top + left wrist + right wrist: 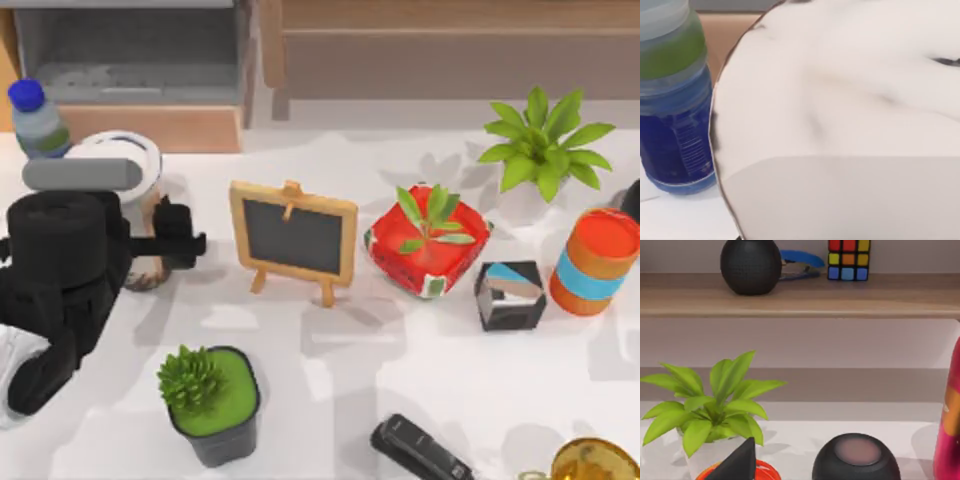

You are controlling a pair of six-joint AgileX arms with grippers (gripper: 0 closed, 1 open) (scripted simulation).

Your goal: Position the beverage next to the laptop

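Left pincer (165,240) at upright beverage (120,158)

Beverage (128,160) standing upright at the table's far left; white round lid showing on top, tan-and-dark speckled base peeking out below. Sitting just beside a blue-capped bottle (37,118). Milky white side (840,125) looming close in left wrist view.

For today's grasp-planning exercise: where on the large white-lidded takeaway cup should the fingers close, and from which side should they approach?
Grip the large takeaway cup with the white round lid around its tan side wall below the lid, coming in level from the table's near side, where the left gripper is. It stands upright; the blue-capped water bottle crowds its far left.
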